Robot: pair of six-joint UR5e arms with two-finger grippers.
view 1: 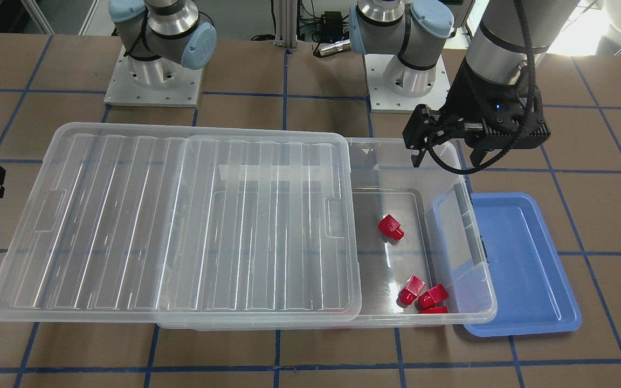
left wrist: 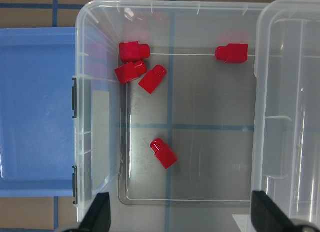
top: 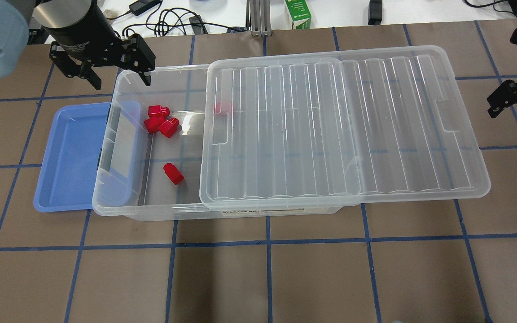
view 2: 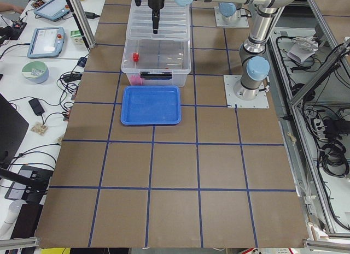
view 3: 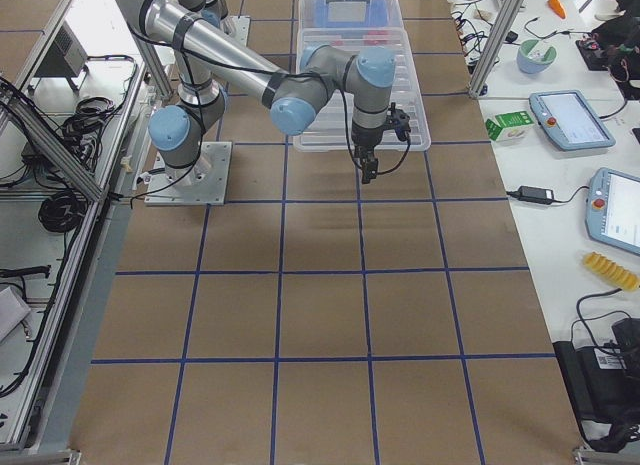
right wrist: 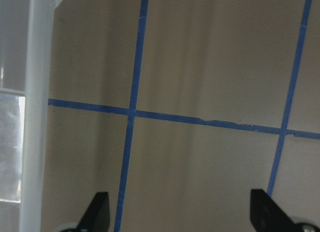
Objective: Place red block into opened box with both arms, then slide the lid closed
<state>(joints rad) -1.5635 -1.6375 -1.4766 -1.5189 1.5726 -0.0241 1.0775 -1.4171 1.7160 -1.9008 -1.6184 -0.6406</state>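
Several red blocks lie on the floor of the clear box (top: 151,211): a cluster (top: 159,120) at the far corner, a single red block (top: 173,173) nearer the front, and one (top: 223,107) under the lid's edge. The ribbed clear lid (top: 343,125) covers most of the box and overhangs its end on my right, so the end on my left is uncovered. My left gripper (top: 119,80) hangs open and empty above that uncovered end. In the left wrist view the single block (left wrist: 164,153) lies beyond the open fingers. Beyond the lid's overhanging end, my right gripper (top: 510,96) is open and empty.
An empty shallow blue tray (top: 67,157) lies against the box's uncovered short end. A green carton (top: 298,13) and cables sit past the table's far edge. The two arm bases (view 1: 154,81) (view 1: 407,81) stand behind the box.
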